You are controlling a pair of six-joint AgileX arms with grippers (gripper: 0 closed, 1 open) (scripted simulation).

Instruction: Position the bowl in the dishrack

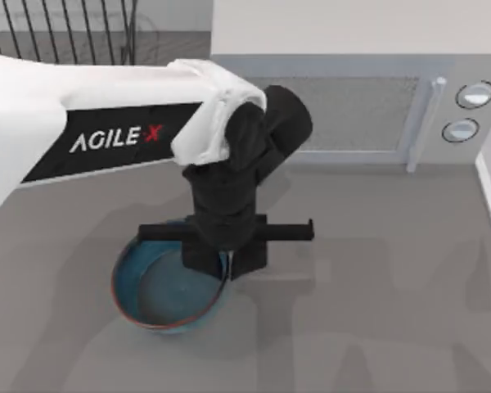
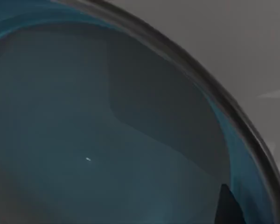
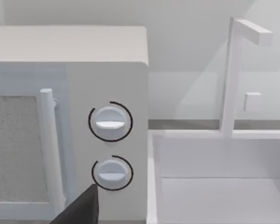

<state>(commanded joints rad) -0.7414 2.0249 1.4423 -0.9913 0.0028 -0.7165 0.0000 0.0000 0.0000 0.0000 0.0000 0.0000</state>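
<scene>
The blue-glazed bowl with a thin reddish rim sits on the grey table, left of centre near the front. My left gripper reaches down from above onto the bowl's right rim. One finger is inside the bowl and one outside, pressed together on the rim. In the left wrist view the bowl's greyish-blue inside is very close, with one dark fingertip at the rim. The dark wire dishrack stands at the back left, partly behind my left arm. In the right wrist view a dark tip of my right gripper points towards the microwave.
A white microwave with two round knobs fills the back centre and right. The right wrist view also shows a white sink basin and a tap to the right of the microwave. Bare grey table lies right of the bowl.
</scene>
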